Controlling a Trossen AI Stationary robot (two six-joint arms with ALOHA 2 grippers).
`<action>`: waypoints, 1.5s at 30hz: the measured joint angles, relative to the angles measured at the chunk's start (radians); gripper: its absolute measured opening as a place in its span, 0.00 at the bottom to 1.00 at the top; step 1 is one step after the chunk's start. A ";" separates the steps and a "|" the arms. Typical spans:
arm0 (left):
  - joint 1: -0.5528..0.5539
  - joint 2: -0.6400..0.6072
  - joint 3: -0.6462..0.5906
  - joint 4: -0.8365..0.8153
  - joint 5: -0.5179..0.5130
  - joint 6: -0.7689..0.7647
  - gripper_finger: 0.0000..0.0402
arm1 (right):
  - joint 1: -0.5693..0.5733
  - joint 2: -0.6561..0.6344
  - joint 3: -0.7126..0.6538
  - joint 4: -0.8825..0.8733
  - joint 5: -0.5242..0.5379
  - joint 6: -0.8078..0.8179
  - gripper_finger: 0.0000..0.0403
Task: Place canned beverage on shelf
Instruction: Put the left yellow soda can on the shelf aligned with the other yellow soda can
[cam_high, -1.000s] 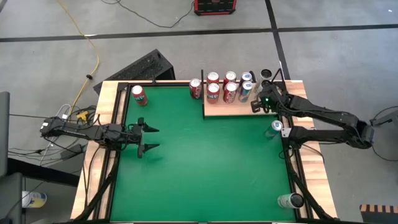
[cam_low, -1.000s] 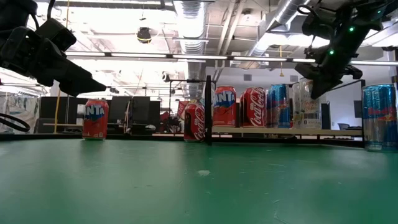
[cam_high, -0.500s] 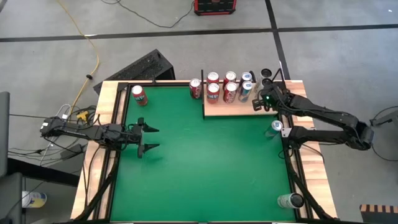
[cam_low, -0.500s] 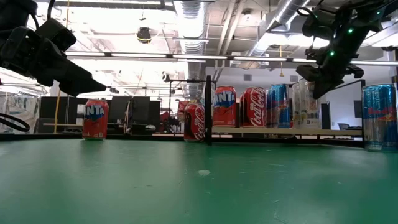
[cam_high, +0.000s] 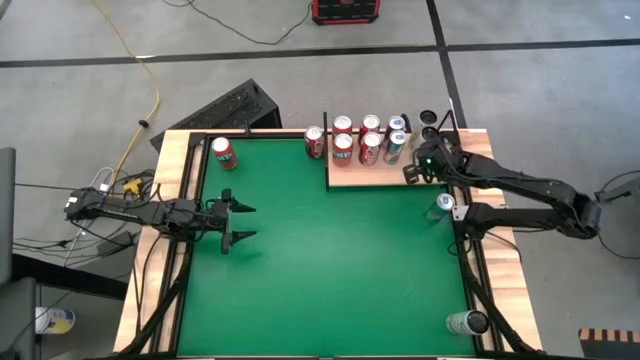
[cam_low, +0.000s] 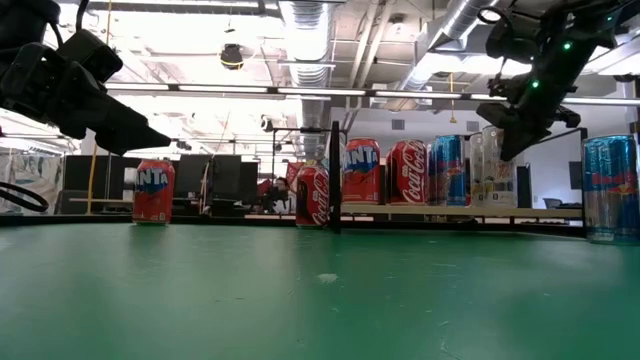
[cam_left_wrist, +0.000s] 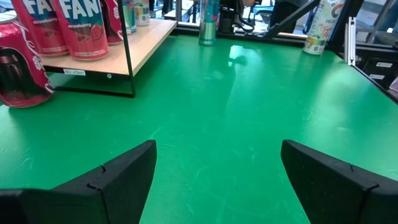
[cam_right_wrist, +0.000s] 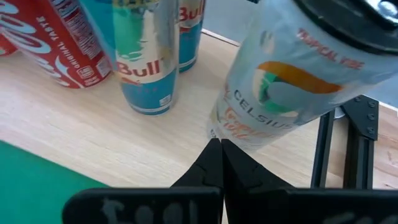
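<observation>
Green desk first: we take the shelf, the pale wood board at the far right corner, as our landmark; we count about eight cans on it, among them red Fanta and Coca-Cola cans, slim Red Bull cans and a pale Celsius can at its right end; so the stocking looks well along.

Right gripper sits over the shelf's right end, just beside the Celsius can; its jaws are pressed together with nothing between them; we judge that can is already set down and let go.

Still off the shelf, as far as we see: a red Coke can just left of the shelf's corner post; a Fanta can well left of the shelf near the far left corner; a blue can just in front of the shelf's right end; one more can far from the shelf at the near right edge.

Left gripper hangs well left of the shelf above bare green, jaws spread apart and empty.
</observation>
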 joint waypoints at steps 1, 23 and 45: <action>0.000 0.000 0.000 0.000 0.000 0.000 0.82 | 0.002 0.005 0.000 0.000 0.000 0.000 0.04; 0.000 0.000 0.000 0.000 0.000 0.000 0.82 | -0.023 0.156 0.000 0.018 0.095 -0.024 0.04; 0.000 0.000 0.000 0.000 0.000 0.000 0.82 | -0.005 0.156 0.000 -0.004 0.089 -0.058 0.04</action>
